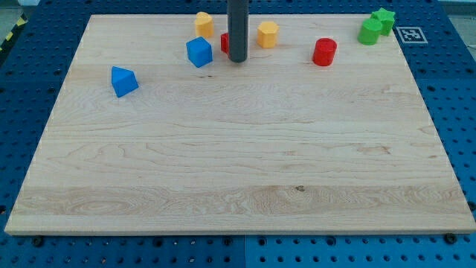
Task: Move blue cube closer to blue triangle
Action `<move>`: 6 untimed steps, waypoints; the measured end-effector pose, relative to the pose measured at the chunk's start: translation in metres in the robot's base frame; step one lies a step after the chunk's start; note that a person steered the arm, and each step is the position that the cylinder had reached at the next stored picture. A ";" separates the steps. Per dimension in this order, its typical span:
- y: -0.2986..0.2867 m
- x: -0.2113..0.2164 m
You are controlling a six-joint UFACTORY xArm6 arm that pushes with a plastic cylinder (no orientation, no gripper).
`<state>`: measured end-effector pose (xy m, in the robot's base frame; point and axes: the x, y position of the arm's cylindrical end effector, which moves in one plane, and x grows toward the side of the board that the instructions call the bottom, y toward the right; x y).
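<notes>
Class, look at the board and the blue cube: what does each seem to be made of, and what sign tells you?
Board: light wood, probably, matt; grain lines and plank seams show. Blue cube: likely plastic or painted wood; even colour, no grain.

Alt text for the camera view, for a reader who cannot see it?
My tip rests just right of the blue cube, with the blue triangle further left. Yellow, red and green blocks line the wooden board along the view's top.

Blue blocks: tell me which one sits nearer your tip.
The blue cube, just to the view's left of my tip. The blue triangle lies much farther off toward the view's left.
</notes>
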<state>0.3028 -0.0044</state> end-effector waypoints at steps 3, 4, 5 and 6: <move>-0.070 0.012; -0.112 0.014; -0.127 -0.009; -0.136 -0.001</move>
